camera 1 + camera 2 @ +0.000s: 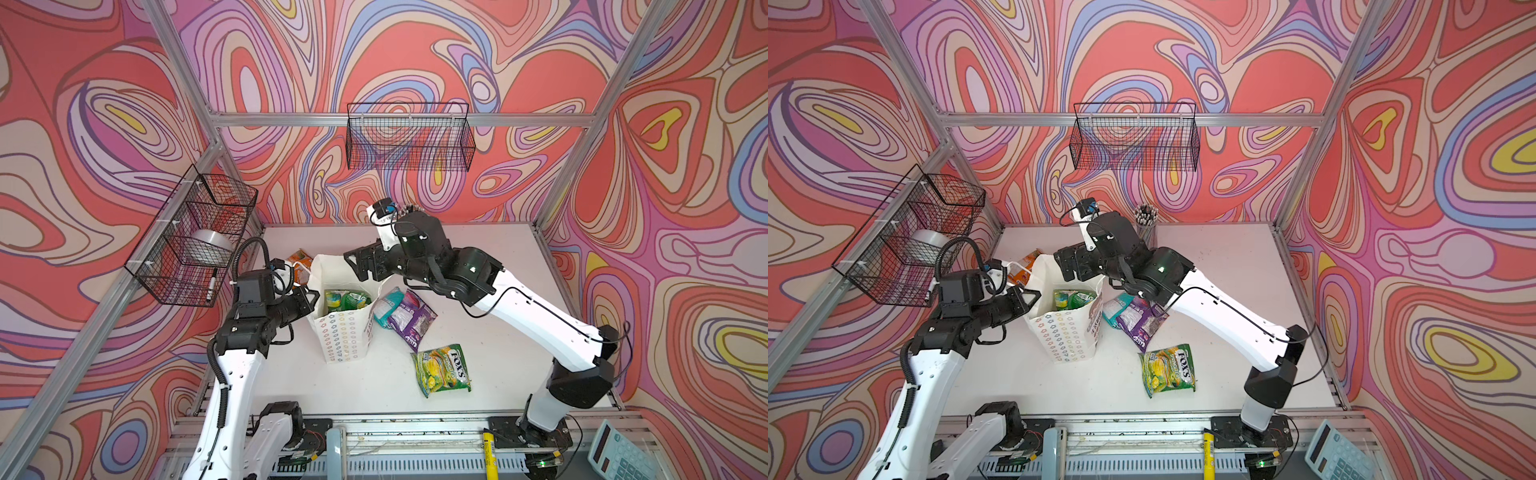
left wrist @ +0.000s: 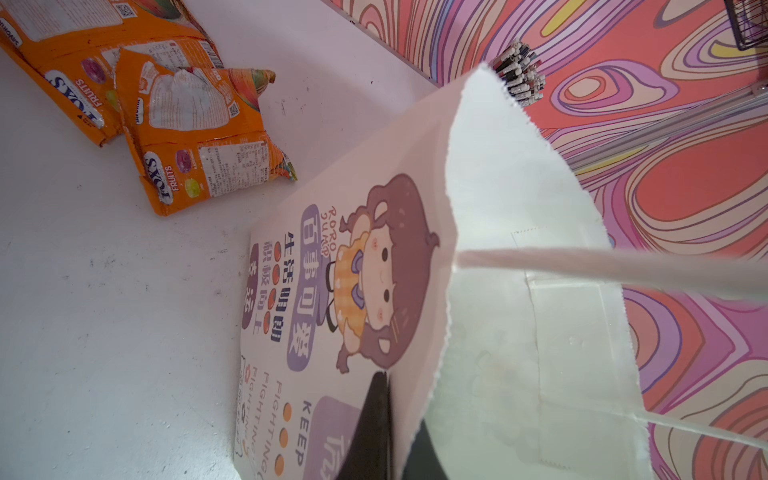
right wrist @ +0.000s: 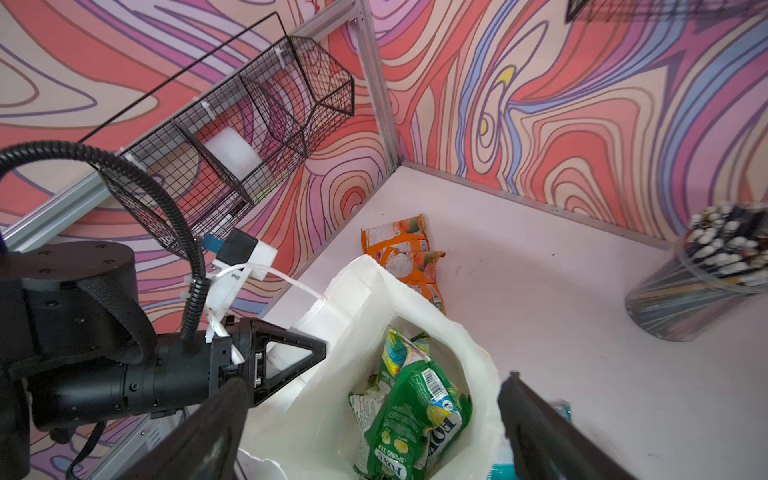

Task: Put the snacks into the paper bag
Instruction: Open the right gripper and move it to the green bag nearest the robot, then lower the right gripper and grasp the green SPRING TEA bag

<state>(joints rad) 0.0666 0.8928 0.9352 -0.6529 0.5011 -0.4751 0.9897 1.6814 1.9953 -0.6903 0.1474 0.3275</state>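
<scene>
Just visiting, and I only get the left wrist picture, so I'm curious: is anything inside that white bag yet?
Observer: Yes. The right wrist view looks down into the paper bag and shows green pouches inside.
Operator: Is the other claw carrying one?
Observer: No. The right gripper hangs open and empty above the bag's open top.
Operator: Any snacks left out besides my orange pouches?
Observer: Three, in both top views: a teal pouch and a purple pouch lying beside the bag, and a green FOX'S pouch farther off.
</scene>
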